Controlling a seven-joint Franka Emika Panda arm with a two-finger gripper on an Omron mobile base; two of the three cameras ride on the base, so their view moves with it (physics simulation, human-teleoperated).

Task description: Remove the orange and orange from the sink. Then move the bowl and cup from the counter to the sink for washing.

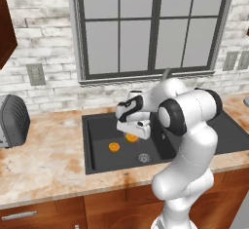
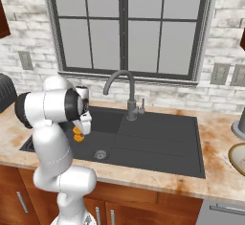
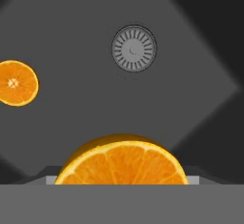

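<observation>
**Lead:** Where's your gripper?

**Me:** From the left base camera I see the gripper [image 1: 135,131] low over the back of the sink [image 1: 97,160], directly above one orange [image 1: 131,138]. Only a sliver of that fruit shows under the hand there. On the hand camera the same orange [image 3: 123,163] sits large at the bottom edge, cut face toward me, between the finger tips.

**Lead:** Is it holding it?

**Me:** Yes. The jaws stand wide apart on either side of the fruit, and hold it between them. It is above the basin floor.

**Lead:** And the other one?

**Me:** The second orange [image 1: 114,147] lies on the basin floor, a little left of and nearer me than the first, apart from it. The drain [image 1: 143,158] is to its right, nearer the front wall. On the hand camera I see that second orange [image 3: 16,83] at the left edge and the drain [image 3: 134,48] above the middle.

**Lead:** The dishes?

**Me:** From the right base camera, a bit of the bowl [image 2: 238,158] shows at the far right edge, resting on the counter [image 2: 215,171] beyond the drainboard. The faucet [image 2: 125,92] stands behind the basin. I can't pick out the cup.
</observation>
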